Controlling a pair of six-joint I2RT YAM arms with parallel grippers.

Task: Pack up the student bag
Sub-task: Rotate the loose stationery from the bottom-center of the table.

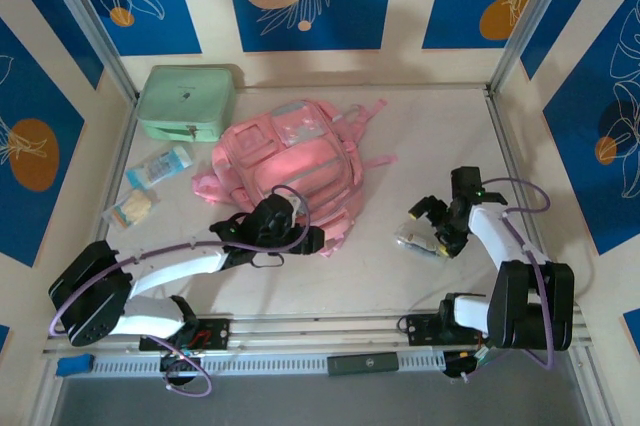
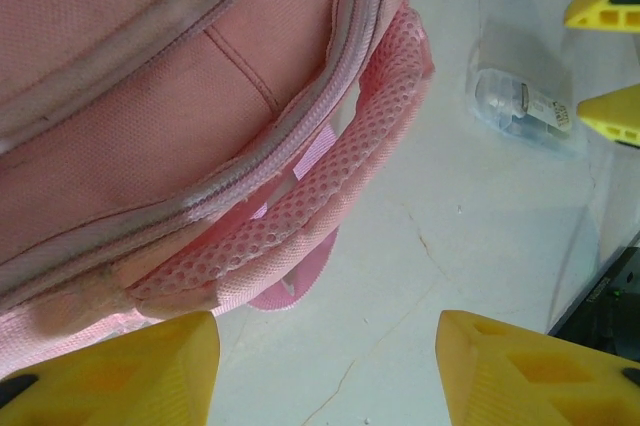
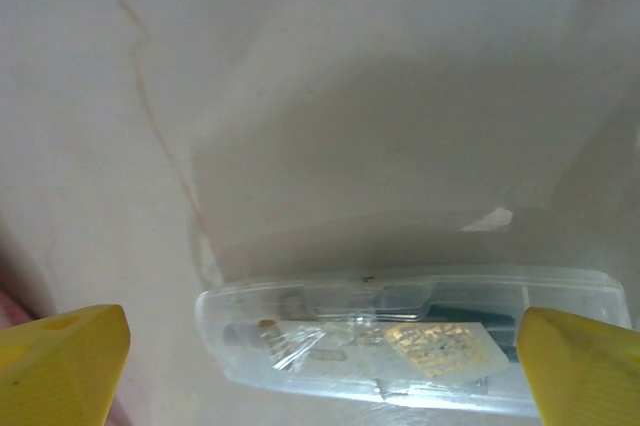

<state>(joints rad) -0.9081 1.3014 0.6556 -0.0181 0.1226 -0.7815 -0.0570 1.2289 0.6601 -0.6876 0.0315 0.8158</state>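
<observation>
1. Table: pale and scuffed, with hairline cracks. It carries every item below.

2. Student bag: lies flat near the middle of the table, front face up, straps trailing off its far and right sides. Pink fabric with grey-clear panels over the front pockets. A grey zip runs along the near edge and looks closed there, beside a mesh-padded handle and a thin ribbon loop. It probably lies flat so that the zip faces the arms.

3. Mint green case: boxy, lid shut, just beyond the bag's far-left corner. Apparently waiting to be packed.

4. Left claw: at the bag's near edge, fingers spread and pinching nothing, the left one close to the mesh handle. It seems placed to work the zip or steady the bag.

5. Right claw: well to the right of the bag, spread wide above item 6, one finger towards each end, not gripping. Judged poised for a pick.

6. Clear plastic case: flat on the table right of the bag, with dark contents and a gold label.

7. Blue-white packet and yellowish packet: left of the bag, apart from it.
</observation>
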